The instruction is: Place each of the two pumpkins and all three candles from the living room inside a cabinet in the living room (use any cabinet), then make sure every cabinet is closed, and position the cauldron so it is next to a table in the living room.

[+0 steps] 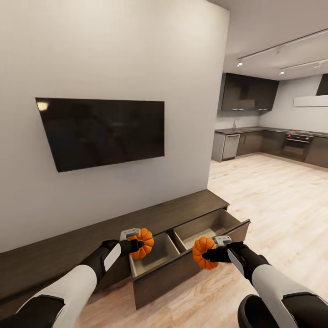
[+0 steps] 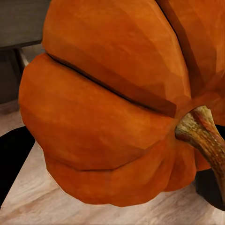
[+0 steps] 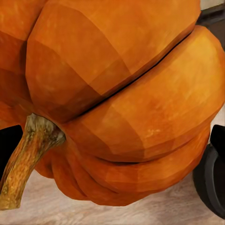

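Short of the open drawer's (image 1: 157,257) left compartment, left gripper (image 1: 136,243) fingers clamp one pumpkin (image 1: 143,243); right gripper (image 1: 213,253) clamps another (image 1: 202,252) just nearside.

Black TV (image 1: 102,132) on grey-white wall (image 1: 114,50); light plank floor (image 1: 282,200); dark kitchen cabinets (image 1: 248,93) beyond, oven (image 1: 297,146), dishwasher (image 1: 230,146); ceiling track lights (image 1: 282,45).

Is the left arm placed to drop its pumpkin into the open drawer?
Probably not. The left gripper holds its pumpkin over the floor, short of the open drawer, whose left compartment looks empty, with nothing between.
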`<state>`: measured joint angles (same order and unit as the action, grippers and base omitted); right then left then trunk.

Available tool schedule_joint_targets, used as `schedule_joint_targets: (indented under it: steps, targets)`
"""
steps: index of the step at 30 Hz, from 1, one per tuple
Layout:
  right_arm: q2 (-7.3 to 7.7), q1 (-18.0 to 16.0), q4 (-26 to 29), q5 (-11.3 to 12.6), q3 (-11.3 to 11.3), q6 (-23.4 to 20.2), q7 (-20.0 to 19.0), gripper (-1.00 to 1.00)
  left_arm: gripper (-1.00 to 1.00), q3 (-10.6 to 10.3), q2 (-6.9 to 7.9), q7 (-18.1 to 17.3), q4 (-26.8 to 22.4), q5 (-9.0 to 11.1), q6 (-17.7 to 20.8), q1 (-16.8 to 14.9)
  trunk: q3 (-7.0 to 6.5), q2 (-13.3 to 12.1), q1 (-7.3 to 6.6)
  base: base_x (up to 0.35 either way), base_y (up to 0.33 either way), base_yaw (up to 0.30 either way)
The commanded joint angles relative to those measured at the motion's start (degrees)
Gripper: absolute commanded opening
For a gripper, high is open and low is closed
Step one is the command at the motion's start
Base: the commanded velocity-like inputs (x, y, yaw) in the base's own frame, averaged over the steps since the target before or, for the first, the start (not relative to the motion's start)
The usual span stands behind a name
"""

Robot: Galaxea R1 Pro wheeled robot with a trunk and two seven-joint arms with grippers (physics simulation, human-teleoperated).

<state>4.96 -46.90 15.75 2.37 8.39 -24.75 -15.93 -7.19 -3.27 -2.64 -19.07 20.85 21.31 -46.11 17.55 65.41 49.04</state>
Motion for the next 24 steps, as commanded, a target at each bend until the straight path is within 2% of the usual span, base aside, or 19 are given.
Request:
schedule_joint_targets:
  steps: [1, 13, 24]
  targets:
    - [0.05, 0.0, 0.1, 0.4, 0.4, -0.3, 0.0, -1.00, -1.00, -0.2, 0.02, 0.1, -0.1, 0.1, 0.2, 0.0, 0.07, 0.0, 0.04, 0.336, 0.000, 0.000]
    - [0.13, 0.0, 0.1, 0.4, 0.3, -0.3, -0.1, -1.00, -1.00, -0.2, -0.08, 0.1, -0.1, 0.2, 0.2, 0.0, 0.07, 0.0, 0.04, 0.337, -0.008, 0.000]
    - [0.07, 0.0, 0.2, 0.4, 0.4, -0.3, 0.0, -1.00, -1.00, -0.2, -0.25, 0.1, -0.1, 0.2, 0.2, 0.0, 0.07, 0.0, 0.04, 0.322, -0.157, 0.000]
